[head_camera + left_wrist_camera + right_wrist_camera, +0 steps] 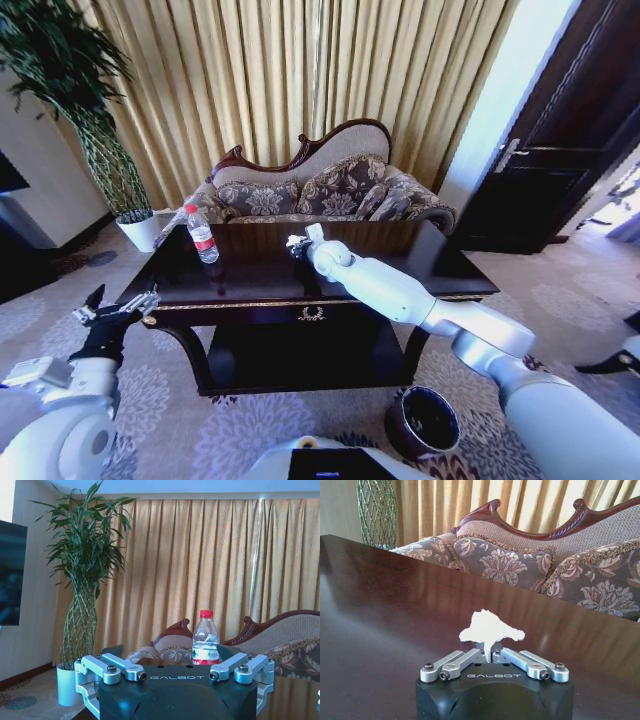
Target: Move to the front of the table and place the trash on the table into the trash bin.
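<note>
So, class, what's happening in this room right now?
A two-armed robot stands at the front of a dark table. Its right gripper is stretched out over the tabletop and is shut on a crumpled paper scrap. The left gripper is open and waits near the table's left corner. A water bottle stands upright on the table's left side. The trash bin sits on the carpet by the table's front right leg.

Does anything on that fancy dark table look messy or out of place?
Nothing is spilled or broken. The water bottle stands upright on the table, and the right pincer is shut on a crumpled paper scrap just above it.
</note>
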`<state>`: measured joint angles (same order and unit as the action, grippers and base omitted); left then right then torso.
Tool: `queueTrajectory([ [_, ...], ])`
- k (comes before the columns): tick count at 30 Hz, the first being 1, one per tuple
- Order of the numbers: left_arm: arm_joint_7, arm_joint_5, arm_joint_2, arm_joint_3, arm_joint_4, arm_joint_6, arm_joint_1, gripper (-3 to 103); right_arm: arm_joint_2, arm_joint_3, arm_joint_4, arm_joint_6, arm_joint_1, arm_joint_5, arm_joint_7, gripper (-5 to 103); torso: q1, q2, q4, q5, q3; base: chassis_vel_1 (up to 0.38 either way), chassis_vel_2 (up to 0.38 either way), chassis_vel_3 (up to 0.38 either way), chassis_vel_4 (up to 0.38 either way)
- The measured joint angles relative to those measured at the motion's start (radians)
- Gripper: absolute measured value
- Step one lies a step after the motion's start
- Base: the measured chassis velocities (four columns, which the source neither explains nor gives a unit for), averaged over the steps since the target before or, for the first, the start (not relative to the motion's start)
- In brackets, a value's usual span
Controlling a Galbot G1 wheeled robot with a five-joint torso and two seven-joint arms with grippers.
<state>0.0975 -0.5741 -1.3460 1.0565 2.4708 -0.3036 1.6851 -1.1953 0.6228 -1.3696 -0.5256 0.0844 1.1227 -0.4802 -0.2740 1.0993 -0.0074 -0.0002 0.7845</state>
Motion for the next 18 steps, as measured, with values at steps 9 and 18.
queueTrajectory([
  [9,0.000,-0.001,0.008,0.002,-0.011,0.004,-0.007,100,0.049,-0.041,-0.062,0.038,0.017,0.008,-0.001,0,0.000,0.000,0.0004,-0.0002,0.000,0.000,0.000,0.000,0.000],
  [18,-0.013,-0.007,0.032,-0.008,-0.032,0.019,-0.006,100,0.248,-0.203,-0.212,0.185,0.184,-0.133,0.047,0,0.000,0.000,-0.0005,0.0004,0.000,0.000,0.000,0.000,0.000],
])
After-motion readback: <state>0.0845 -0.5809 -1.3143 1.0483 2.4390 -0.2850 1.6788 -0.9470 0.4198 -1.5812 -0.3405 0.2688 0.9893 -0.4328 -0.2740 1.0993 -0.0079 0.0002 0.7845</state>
